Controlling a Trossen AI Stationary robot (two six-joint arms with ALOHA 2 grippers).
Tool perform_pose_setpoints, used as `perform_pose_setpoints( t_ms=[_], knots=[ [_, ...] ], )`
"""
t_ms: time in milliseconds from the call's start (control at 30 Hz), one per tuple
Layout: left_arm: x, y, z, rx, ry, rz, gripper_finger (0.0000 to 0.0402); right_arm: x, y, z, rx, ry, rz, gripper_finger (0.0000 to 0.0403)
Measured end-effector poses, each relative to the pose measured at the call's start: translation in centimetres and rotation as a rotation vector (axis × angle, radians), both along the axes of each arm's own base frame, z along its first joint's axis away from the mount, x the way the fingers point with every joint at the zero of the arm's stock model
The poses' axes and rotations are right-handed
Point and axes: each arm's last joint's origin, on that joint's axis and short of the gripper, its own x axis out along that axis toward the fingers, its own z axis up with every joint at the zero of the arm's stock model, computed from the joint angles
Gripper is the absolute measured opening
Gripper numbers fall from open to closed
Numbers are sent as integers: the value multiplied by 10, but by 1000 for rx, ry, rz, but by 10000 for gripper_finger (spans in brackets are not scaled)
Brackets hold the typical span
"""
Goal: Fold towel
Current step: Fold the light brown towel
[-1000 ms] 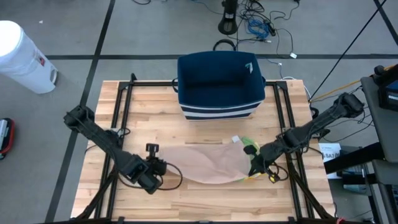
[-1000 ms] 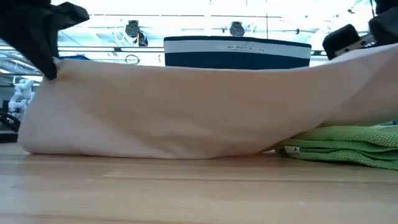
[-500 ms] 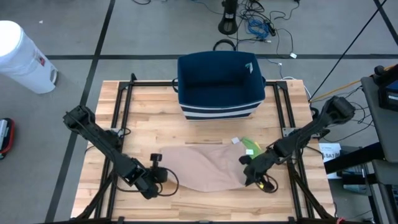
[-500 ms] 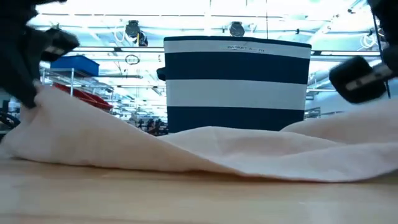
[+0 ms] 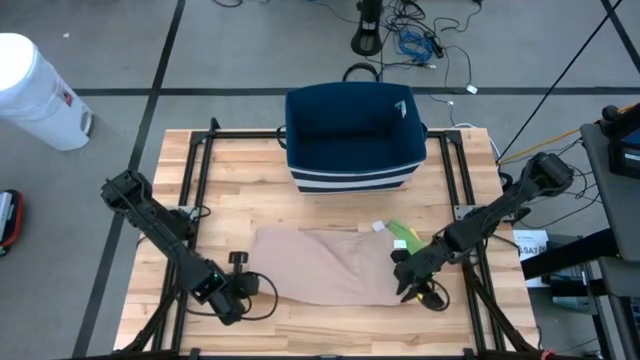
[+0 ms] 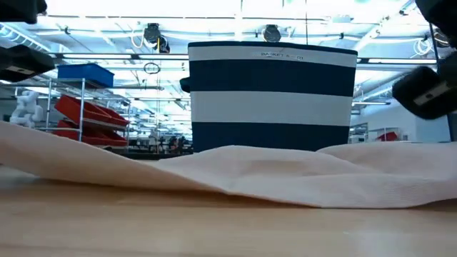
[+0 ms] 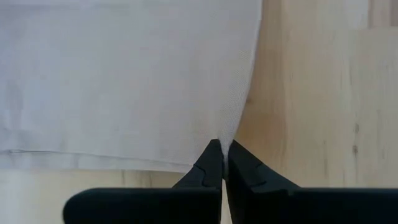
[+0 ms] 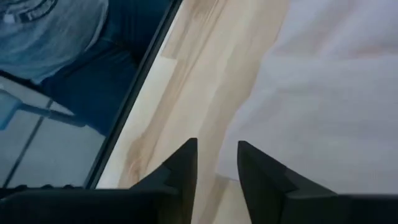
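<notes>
Towel [image 5: 322,264] lies near the counter's [image 5: 250,190] front edge; left tool [image 7: 224,163] pinches its corner, right tool [image 8: 214,167] spread.

The navy-and-white striped fabric basket [image 6: 271,96] at the bench's far edge carries small rim lettering, too small to read.

Wooden table [image 5: 250,195]: beige towel [image 5: 325,268], green cloth [image 5: 402,235], striped basket [image 5: 352,135].

Count: one beige cloth towel [image 5: 322,264], one green cloth [image 5: 403,236] partly under it, one navy-and-white striped fabric basket [image 5: 352,135], one white cylindrical bin [image 5: 35,92], two dark arms.
</notes>
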Motion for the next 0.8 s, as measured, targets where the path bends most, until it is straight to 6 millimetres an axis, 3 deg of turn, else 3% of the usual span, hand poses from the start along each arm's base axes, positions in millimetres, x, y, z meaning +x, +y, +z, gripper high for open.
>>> perform_pose_setpoints(
  t_ms=[167, 333, 433, 800],
  knots=[
    [-4, -3, 0, -8, 9, -8, 1, -6, -14, 18, -105, -127, -114, 120],
    [-5, -2, -1, 2, 22, -7, 1, -11, -39, 30, -318, -237, -381, 116],
    [-5, -2, -1, 2, 22, -8, 1, -9, -48, 35, -338, -261, -420, 115],
    [-3, -5, -11, 38, 52, -16, 5, -1, -75, 14, -456, -82, -514, 115]
  ],
)
